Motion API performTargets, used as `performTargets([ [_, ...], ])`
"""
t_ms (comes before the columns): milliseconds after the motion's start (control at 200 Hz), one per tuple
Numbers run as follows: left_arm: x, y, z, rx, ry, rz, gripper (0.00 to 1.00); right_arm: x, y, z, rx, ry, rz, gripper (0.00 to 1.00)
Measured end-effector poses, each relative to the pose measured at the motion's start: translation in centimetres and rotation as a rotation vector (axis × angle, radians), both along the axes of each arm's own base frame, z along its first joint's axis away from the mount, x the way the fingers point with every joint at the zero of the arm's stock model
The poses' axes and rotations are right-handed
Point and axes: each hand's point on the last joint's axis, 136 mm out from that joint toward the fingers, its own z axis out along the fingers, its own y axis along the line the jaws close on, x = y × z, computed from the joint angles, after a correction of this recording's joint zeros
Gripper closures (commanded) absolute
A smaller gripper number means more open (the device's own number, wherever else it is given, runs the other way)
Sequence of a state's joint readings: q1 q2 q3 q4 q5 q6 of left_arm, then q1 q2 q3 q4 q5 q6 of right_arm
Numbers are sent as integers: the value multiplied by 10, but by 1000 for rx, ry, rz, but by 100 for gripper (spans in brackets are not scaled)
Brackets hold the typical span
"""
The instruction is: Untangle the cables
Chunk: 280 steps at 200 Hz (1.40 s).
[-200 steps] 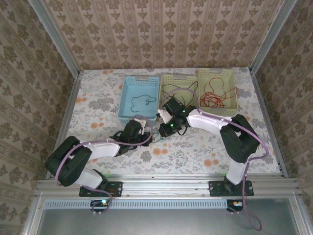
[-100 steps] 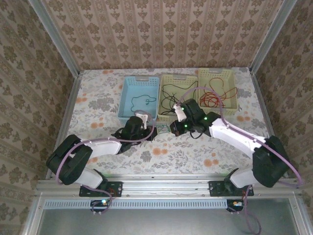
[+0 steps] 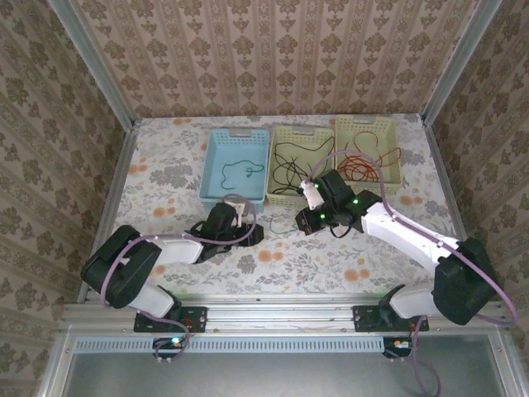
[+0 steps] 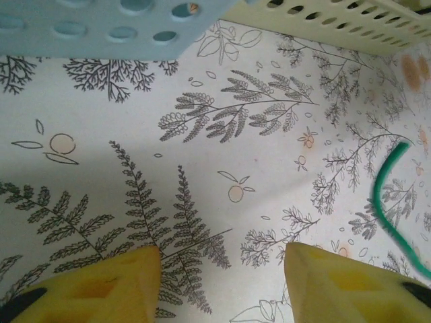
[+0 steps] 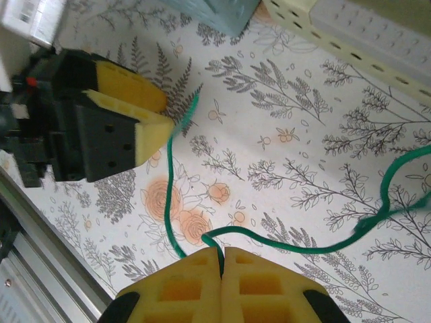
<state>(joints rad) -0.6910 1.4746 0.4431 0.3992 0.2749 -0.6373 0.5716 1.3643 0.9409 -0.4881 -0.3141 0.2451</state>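
We see right gripper (image 5: 221,259) clenched on thin green cable (image 4: 378,192), which lies on floral tabletop just right of light blue plastic basket (image 3: 235,134). Left gripper (image 4: 222,269) spread, empty, at basket's front corner. Black cable (image 3: 289,157) and red cable (image 3: 359,171) sit apart in pale yellow baskets (image 3: 302,132) right of it. We judge only green cable left to put away.

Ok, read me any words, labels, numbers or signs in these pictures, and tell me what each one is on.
No text here can be read.
White label beside the left claw: dark print, too blurred to read.
Tablecloth and wallpaper: patterns only, no lettering.
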Motion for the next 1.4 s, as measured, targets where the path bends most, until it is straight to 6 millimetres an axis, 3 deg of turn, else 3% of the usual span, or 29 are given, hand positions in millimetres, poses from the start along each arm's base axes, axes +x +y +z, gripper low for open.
performTargets([
  [325, -10, -10, 9, -48, 3, -77, 35, -5, 1, -5, -3, 28, 19, 100],
  [560, -21, -30, 29, -154, -18, -189, 24, -6, 3, -7, 4, 46, 29, 100],
  [785, -29, -55, 48, -224, -29, -292, 24, -8, 7, -12, 10, 73, 41, 100],
  [990, -16, -72, 54, -238, -40, -316, 42, -10, 9, -11, 27, 84, 51, 100],
  [1195, -14, -73, 48, -220, -18, -310, 44, -6, 7, -10, 37, 83, 33, 100],
  [1400, -12, -71, 45, -204, -23, -303, 89, 6, 2, -6, 62, 72, -13, 100],
])
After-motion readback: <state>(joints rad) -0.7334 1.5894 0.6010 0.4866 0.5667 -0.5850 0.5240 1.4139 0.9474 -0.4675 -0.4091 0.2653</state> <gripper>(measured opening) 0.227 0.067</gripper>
